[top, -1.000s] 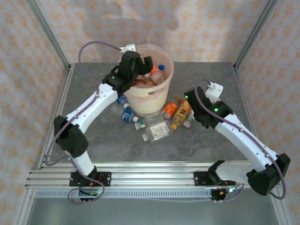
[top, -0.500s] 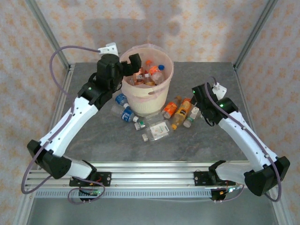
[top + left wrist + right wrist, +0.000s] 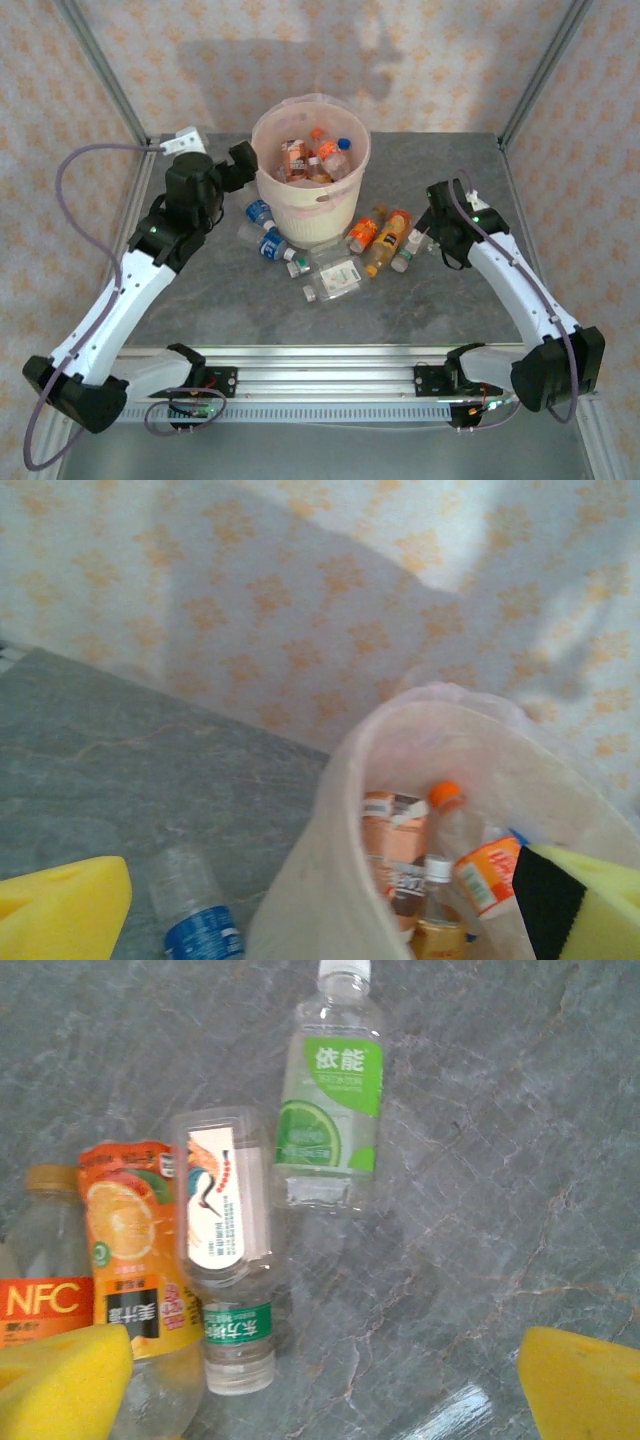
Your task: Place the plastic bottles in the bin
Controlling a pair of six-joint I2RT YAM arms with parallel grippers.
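A round cream bin (image 3: 312, 215) with a pink liner stood at the middle back of a grey, stone-patterned surface (image 3: 450, 300). Several plastic bottles (image 3: 315, 158) lay inside it, jumbled at angles. More lay on their sides on the surface: two blue-labelled ones (image 3: 265, 235) just beside the bin's left side, clear ones (image 3: 335, 275) in front of it, and an orange-labelled group (image 3: 385, 238) just to its right.

The left end effector (image 3: 240, 163) hung just beside the bin's left rim, its yellow pads (image 3: 62, 912) wide apart and holding nothing. The right end effector (image 3: 437, 218) hovered above the right-hand group, also spread open and empty. In its wrist view, a green-labelled bottle (image 3: 330, 1100) lay slightly apart from a clear bottle with a white label (image 3: 225, 1250), which touched an orange juice bottle (image 3: 130, 1260).

The bottles looked light, thin-walled and smooth. They would likely dent under a hard squeeze and roll or skid if nudged. The best hold was probably across the labelled midsection, with a pad on either side of the round body. The green-labelled bottle seemed easiest to take, since bare surface lay on both its sides.
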